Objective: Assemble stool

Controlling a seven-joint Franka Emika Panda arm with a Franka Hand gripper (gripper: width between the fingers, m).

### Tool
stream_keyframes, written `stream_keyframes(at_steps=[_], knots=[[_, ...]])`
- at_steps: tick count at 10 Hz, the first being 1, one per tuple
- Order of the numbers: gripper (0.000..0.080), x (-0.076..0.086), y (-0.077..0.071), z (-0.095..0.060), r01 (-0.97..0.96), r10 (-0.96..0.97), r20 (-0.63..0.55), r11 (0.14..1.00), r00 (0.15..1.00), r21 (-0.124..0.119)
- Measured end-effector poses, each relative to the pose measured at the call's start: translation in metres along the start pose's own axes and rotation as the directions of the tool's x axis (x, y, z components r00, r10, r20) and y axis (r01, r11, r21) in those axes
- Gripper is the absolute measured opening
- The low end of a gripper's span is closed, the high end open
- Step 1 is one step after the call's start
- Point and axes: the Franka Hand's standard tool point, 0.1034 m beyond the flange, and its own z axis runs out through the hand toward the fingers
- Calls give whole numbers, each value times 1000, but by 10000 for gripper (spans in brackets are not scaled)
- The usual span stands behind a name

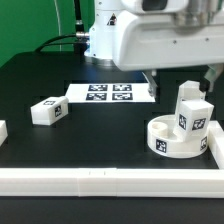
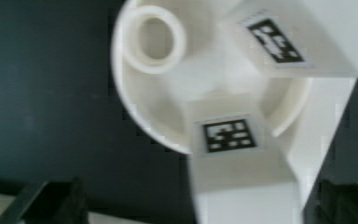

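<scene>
the tool hung with its two dark fingers spread wide and held nothing. right beneath it stood a short blocky white plastic leg, upright, with a black-and-white square tag on its side. in the wrist view the leg ran out from between the fingertips, with a gap on each side, so neither finger touched it. the leg rose from the top of the round thick white plastic disc seat, which lay flat on the black desk under the tool; whether the leg sat fully in a socket could not be told. an open round socket showed in the seat's top, just beside the leg. a long white border rail ran along the desk edge near the seat. well apart from the tool, toward the exterior view's left, lay the marker board. farther from the tool still, a second blocky white leg lay on its side on the desk, alone.
</scene>
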Motion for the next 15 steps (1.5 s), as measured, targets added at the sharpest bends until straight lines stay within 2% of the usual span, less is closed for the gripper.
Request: stream_keyframes(at_steps=[2, 6, 9, 10, 12, 14, 15], knots=[[649, -8, 24, -9, -3, 3, -1, 1000, 1000, -8], [649, -10, 26, -5, -16, 16, 4, 1000, 1000, -7], [649, -47, 91, 9, -131, 133, 52, 991, 990, -25], [649, -54, 110, 9, -146, 147, 61, 989, 987, -28], [649, -53, 106, 10, -148, 149, 60, 989, 987, -30], [649, -54, 109, 10, -178, 179, 66, 984, 982, -25], [649, -57, 119, 9, -253, 253, 83, 967, 964, -11]])
